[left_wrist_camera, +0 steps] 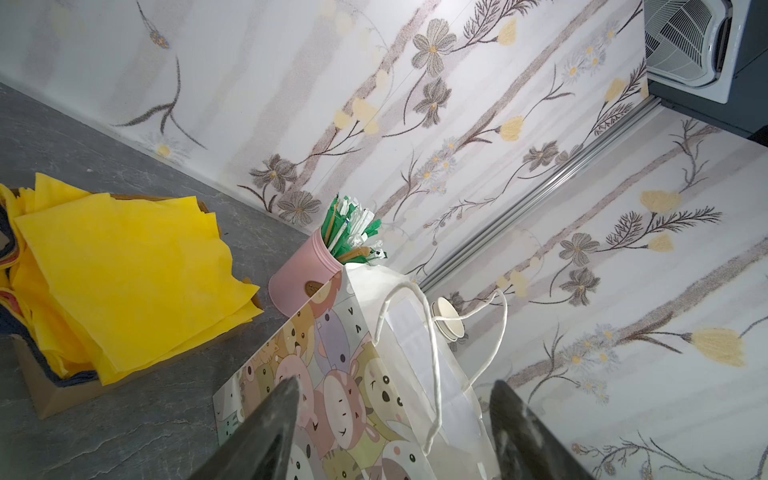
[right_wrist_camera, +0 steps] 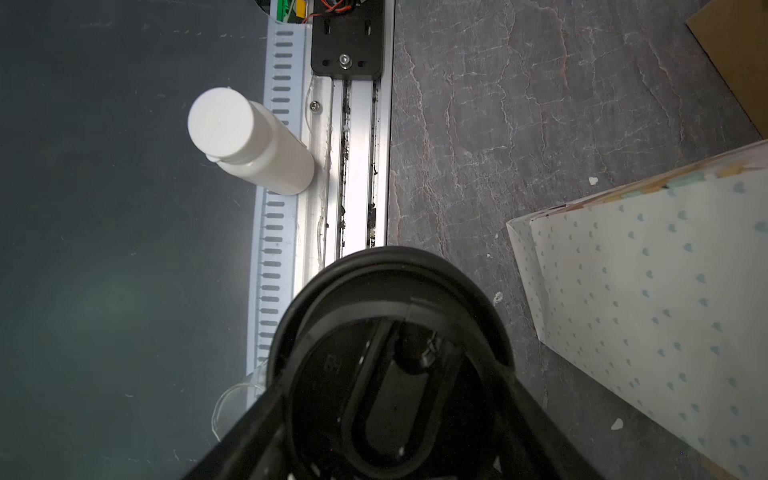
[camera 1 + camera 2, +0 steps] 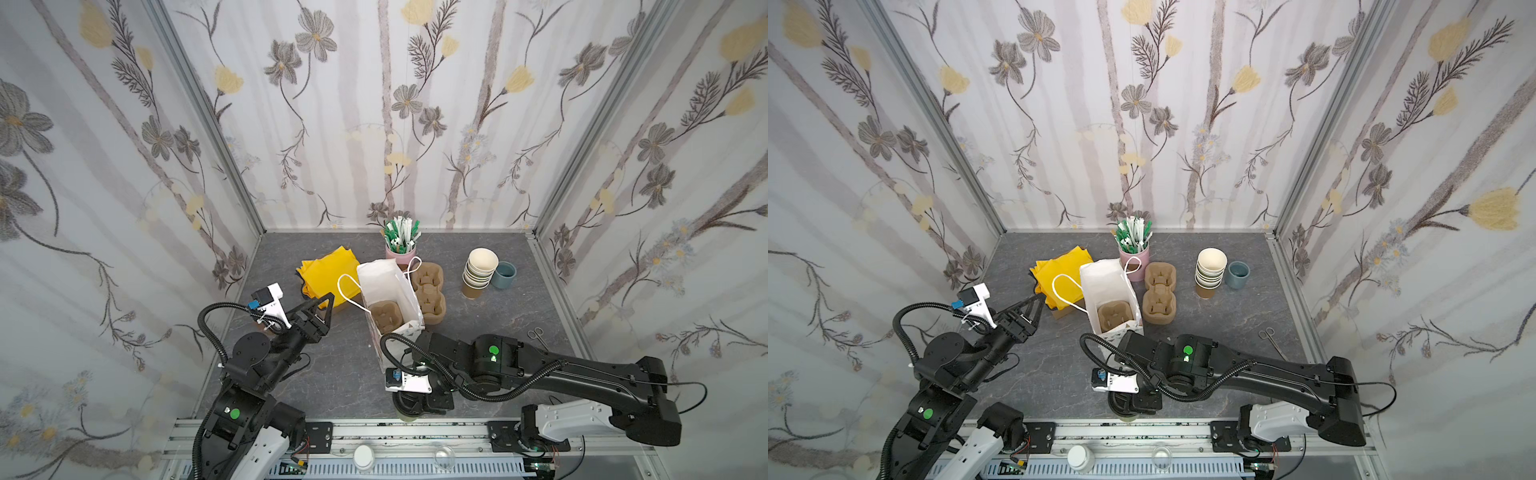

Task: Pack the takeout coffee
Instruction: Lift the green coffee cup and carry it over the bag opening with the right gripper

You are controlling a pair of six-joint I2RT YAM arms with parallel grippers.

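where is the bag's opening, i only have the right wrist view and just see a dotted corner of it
observer: The paper bag stands upright with its mouth open upward, just beyond the right gripper and the takeout coffee, on the side away from the front rail.
operator: anything in it yet
observer: A brown pulp cup carrier sits on the bag's bottom, with no cup in it.
operator: and the left arm
observer: The left gripper is open and hovers to the left of the bag in both top views, holding nothing.
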